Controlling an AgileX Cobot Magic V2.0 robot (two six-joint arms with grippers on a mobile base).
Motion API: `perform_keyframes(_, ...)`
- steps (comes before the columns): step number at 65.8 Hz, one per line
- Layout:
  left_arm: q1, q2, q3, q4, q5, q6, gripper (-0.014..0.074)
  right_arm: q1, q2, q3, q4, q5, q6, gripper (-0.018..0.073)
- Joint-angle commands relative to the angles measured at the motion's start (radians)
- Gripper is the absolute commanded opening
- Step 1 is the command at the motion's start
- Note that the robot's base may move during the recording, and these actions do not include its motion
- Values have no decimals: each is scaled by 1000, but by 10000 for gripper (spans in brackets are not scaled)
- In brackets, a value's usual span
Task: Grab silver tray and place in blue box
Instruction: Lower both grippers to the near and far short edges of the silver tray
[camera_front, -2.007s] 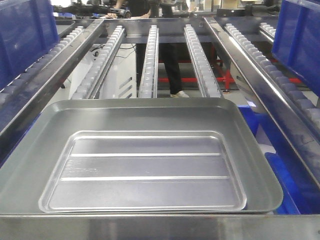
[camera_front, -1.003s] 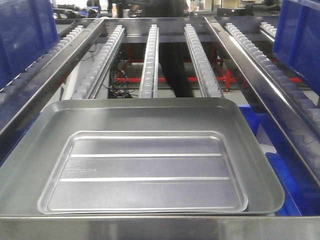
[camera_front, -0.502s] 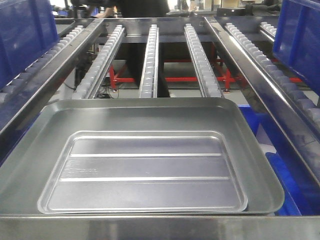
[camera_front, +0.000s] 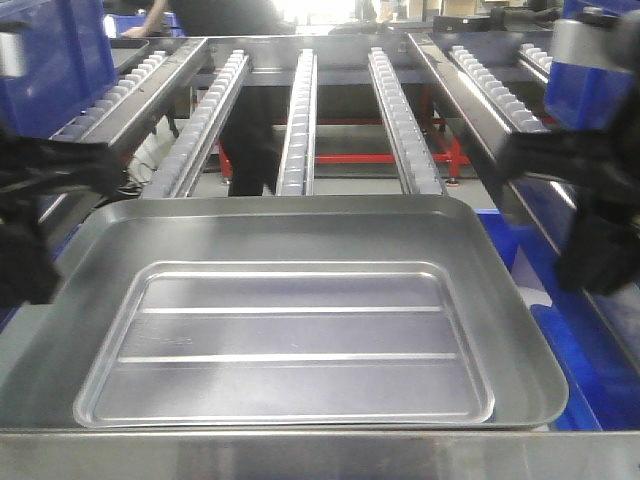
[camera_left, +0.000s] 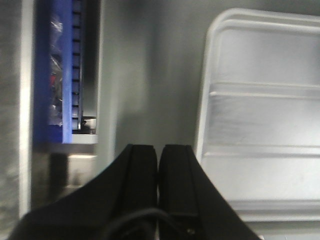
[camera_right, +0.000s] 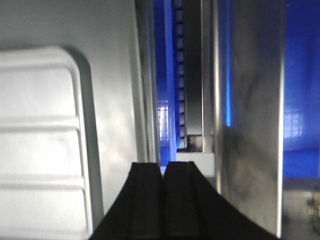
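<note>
The silver tray (camera_front: 285, 345) lies flat inside a larger, deeper silver pan (camera_front: 300, 215); two long ridges cross its bottom. In the left wrist view my left gripper (camera_left: 159, 147) is shut and empty, hovering over the pan's sloping left wall (camera_left: 150, 75), just left of the silver tray (camera_left: 260, 125). My right gripper (camera_right: 162, 165) is also shut and empty, above the pan's right rim (camera_right: 142, 100), right of the silver tray (camera_right: 40, 140). Both arms show dark and blurred in the front view, left (camera_front: 30, 230) and right (camera_front: 590, 200). Blue crates stand at back left (camera_front: 45, 60) and back right (camera_front: 600, 90); which is the blue box I cannot tell.
The pan rests on a roller conveyor with several roller rails (camera_front: 300, 120) running away from me. Steel side rails (camera_front: 470, 100) flank it. More blue plastic (camera_front: 570, 370) sits low on the right, below the conveyor. A person (camera_front: 230, 20) stands behind the rails.
Both arms have come into the front view, one at each side of the pan. The tray and pan have not moved. The person behind has shifted left.
</note>
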Motion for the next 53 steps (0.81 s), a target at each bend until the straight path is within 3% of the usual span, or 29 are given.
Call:
perform_keyframes(1, -15, 15, -61, -17, -28, -17, -6, 32, 20, -85, -80, 1, 67, 78)
perform_keyframes(11, -15, 54, -92, -39, -34, -17, -6, 105, 86, -144, -119, 42, 86, 78)
perform_keyframes(23, -15, 56, -94, -14, -39, -17, -6, 162, 129, -162, -116, 44, 125, 78)
perform_keyframes(53, -15, 59, -94, 3, -45, -15, -6, 174, 170, -162, -114, 22, 146, 78)
